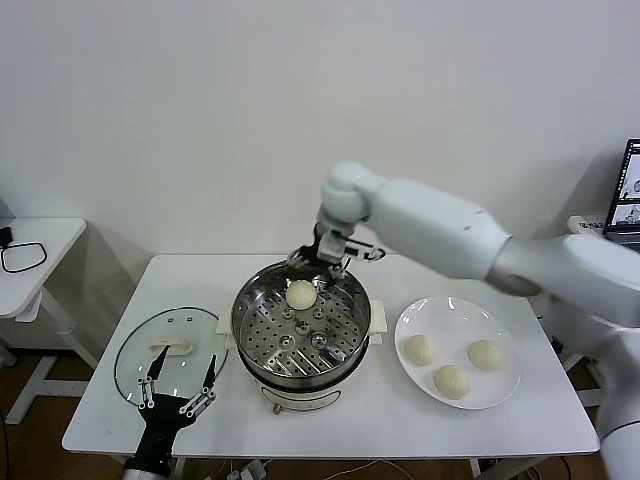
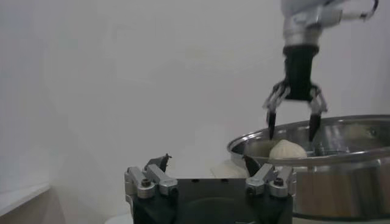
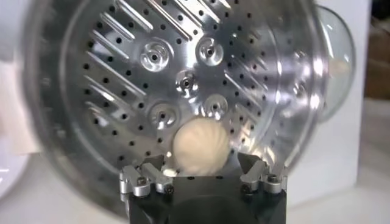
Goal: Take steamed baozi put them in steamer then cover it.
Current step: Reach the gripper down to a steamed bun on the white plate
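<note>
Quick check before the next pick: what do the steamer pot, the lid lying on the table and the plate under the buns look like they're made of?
Steamer: polished stainless steel by its mirror-like reflections; perforated tray inside, cream base probably plastic.
Lid: clear glass, the table shows through; metal rim, cream handle.
Plate: glossy white, probably ceramic, possibly melamine.

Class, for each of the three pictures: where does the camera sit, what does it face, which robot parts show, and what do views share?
Head view: high, facing down at the table; both arms show.
Left wrist view: low, behind the left gripper, facing sideways at the steamer; right gripper above.
Right wrist view: directly above the tray; right gripper's own fingers show.
Shared: one baozi in the steamer.
</note>
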`<move>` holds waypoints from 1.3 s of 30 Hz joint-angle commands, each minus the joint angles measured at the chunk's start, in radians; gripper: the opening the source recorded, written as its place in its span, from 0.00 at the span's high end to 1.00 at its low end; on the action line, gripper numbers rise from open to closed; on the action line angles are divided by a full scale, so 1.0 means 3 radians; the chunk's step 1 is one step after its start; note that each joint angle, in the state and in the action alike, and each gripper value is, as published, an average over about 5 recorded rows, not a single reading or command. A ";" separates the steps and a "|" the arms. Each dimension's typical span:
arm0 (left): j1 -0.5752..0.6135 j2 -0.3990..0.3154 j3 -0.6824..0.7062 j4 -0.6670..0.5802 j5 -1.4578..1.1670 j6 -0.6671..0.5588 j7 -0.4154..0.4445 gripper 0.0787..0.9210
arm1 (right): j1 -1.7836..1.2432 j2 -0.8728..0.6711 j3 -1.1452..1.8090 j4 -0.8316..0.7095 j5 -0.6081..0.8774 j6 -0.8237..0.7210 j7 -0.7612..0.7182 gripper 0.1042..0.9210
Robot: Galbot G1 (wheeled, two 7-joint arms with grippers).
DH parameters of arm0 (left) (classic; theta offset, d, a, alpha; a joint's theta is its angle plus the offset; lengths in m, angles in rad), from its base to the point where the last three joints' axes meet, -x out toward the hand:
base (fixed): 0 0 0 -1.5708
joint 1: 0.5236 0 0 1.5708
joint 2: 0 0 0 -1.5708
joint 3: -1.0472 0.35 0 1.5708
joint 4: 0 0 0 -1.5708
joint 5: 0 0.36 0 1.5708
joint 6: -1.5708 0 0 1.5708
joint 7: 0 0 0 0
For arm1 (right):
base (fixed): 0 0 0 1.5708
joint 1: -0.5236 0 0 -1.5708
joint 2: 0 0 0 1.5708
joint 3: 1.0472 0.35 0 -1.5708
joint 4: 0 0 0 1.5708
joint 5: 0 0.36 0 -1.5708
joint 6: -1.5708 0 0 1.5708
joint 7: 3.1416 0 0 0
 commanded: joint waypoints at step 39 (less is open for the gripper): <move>-0.0026 -0.0012 0.0018 0.0015 -0.0053 0.0003 -0.0033 0.12 | -0.0900 -0.1006 -0.0630 -0.0165 0.1000 -0.1711 0.0504 0.12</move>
